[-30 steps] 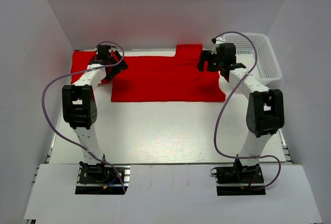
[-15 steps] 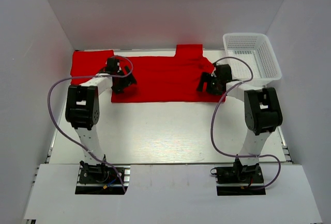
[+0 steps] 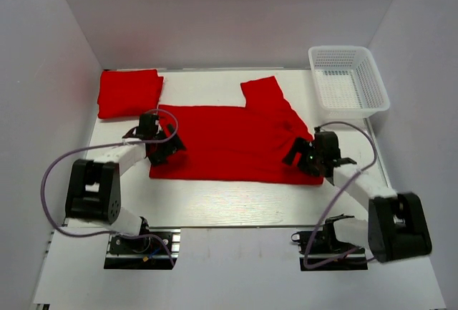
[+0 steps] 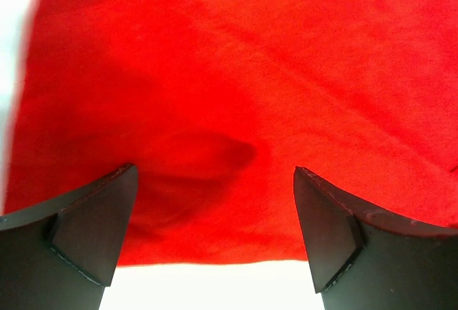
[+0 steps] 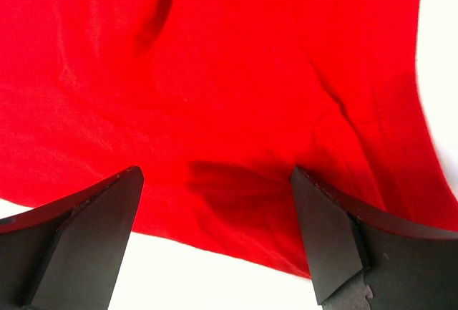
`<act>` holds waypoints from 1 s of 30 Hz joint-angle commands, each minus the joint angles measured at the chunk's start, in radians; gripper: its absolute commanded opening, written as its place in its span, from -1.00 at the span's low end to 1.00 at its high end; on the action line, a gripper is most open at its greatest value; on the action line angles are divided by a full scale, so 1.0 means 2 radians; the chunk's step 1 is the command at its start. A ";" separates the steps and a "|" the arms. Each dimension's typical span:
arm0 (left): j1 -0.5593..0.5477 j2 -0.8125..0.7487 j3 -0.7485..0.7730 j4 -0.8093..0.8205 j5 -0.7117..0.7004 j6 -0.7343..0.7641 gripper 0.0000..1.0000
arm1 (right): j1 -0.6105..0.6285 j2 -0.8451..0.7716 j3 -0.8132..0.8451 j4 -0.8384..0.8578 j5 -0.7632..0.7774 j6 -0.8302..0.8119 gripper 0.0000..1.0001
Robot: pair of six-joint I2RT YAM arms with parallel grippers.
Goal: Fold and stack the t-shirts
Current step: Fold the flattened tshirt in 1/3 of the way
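The t-shirt (image 3: 229,142) lies nearer than a second ago, its hem just below our jaws. Our left gripper (image 4: 215,206) and right gripper (image 5: 215,206) gape empty, so we judge folding can begin.

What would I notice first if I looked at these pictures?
The bright red t-shirt spread out across the middle of the white table catches the eye first. The left gripper and right gripper are open over its two near corners. Next come a folded red t-shirt at the far left corner and a white mesh basket at the far right.
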 commanded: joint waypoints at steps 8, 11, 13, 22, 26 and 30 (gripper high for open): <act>-0.007 -0.194 -0.004 -0.172 -0.072 -0.005 1.00 | 0.011 -0.161 0.042 -0.198 -0.054 -0.086 0.81; -0.007 -0.182 0.026 -0.152 -0.092 0.000 1.00 | 0.018 -0.141 0.083 -0.179 -0.052 -0.135 0.81; -0.007 -0.152 0.054 -0.146 -0.097 0.004 1.00 | 0.025 -0.115 0.098 -0.158 -0.043 -0.148 0.81; 0.004 -0.059 0.109 -0.141 -0.121 0.013 1.00 | 0.056 0.069 0.231 -0.122 0.020 -0.152 0.81; 0.004 -0.044 0.109 -0.146 -0.131 0.013 1.00 | 0.077 0.139 0.287 -0.155 0.051 -0.178 0.81; 0.004 -0.033 0.109 -0.151 -0.140 0.013 1.00 | 0.100 0.203 0.338 -0.168 0.098 -0.207 0.81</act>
